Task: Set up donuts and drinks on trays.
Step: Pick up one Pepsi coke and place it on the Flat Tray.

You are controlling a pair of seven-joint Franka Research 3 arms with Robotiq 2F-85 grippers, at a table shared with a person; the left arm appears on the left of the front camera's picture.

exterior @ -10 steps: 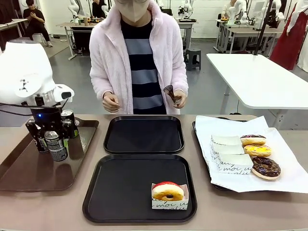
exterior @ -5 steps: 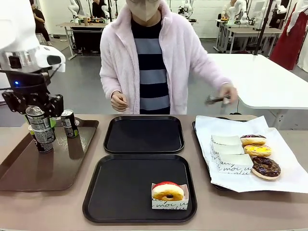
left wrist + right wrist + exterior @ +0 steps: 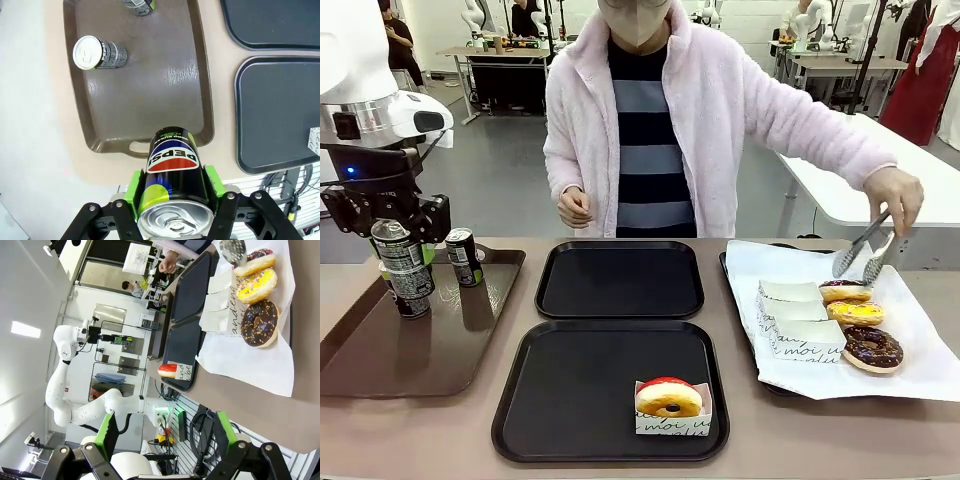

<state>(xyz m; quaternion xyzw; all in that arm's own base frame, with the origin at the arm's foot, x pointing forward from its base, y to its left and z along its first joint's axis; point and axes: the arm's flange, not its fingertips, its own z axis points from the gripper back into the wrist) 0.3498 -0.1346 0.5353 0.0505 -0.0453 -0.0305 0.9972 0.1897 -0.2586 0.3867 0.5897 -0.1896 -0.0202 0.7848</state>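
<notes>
My left gripper (image 3: 404, 232) is shut on a dark drink can (image 3: 406, 272), held upright above the far-left part of the brown tray (image 3: 380, 365). In the left wrist view the same can (image 3: 172, 160) sits between the green pads (image 3: 134, 186) of the left gripper (image 3: 173, 184). Two black trays lie mid-table, the far tray (image 3: 620, 282) bare. The near tray (image 3: 570, 395) holds one sleeved orange donut (image 3: 668, 400) at its front right. My right gripper (image 3: 167, 437) is open, holding nothing.
Another can (image 3: 463, 257) stands on the brown tray, and the wrist view shows two cans (image 3: 98, 52) there. A paper-lined tray (image 3: 920, 375) at the right holds three donuts (image 3: 872, 347) and empty sleeves (image 3: 802, 325). The person's hand holds tongs (image 3: 863, 255) over them.
My left arm lifted the can up and to the left off the brown tray, then held still. The person swung the tongs rightward and down over the paper-lined tray's donuts.
</notes>
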